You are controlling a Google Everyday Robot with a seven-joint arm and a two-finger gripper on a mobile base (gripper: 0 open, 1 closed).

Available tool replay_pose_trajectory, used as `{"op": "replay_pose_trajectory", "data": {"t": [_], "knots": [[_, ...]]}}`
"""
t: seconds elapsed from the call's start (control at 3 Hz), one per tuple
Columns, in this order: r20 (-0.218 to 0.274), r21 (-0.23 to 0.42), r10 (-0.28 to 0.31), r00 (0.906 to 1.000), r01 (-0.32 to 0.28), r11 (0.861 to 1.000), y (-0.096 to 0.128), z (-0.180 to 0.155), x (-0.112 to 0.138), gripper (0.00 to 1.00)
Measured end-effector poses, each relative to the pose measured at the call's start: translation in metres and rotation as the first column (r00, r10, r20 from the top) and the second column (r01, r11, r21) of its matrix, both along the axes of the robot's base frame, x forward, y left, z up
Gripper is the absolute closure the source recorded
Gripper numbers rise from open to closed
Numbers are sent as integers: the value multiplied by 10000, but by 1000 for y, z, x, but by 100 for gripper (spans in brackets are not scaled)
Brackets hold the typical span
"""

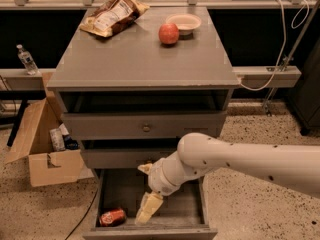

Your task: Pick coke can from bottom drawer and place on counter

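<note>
The coke can (112, 217) lies on its side at the front left of the open bottom drawer (186, 209). My gripper (148, 208) hangs inside the drawer, just to the right of the can and close to it but apart from it. It holds nothing that I can see. My white arm (240, 159) reaches in from the right across the drawer's front. The grey counter (140, 59) tops the cabinet above.
On the counter lie a chip bag (112, 15), a red apple (169, 33) and a small white bowl (183, 21). The top drawer (145, 126) stands partly open. An open cardboard box (42, 151) sits on the floor at left, with a water bottle (26, 59) behind it.
</note>
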State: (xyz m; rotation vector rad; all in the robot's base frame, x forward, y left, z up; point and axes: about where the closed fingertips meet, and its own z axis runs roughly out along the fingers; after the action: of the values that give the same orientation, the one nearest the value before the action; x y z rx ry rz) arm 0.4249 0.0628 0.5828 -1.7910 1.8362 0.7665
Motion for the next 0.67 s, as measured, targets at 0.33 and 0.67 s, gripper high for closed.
{"op": "replay_pose_trajectory", "data": {"t": [0.33, 0.67], "knots": [[-488, 574, 401, 9980, -373, 9977, 56, -66, 2, 0], [-486, 574, 401, 9980, -373, 9977, 56, -66, 2, 0]]}}
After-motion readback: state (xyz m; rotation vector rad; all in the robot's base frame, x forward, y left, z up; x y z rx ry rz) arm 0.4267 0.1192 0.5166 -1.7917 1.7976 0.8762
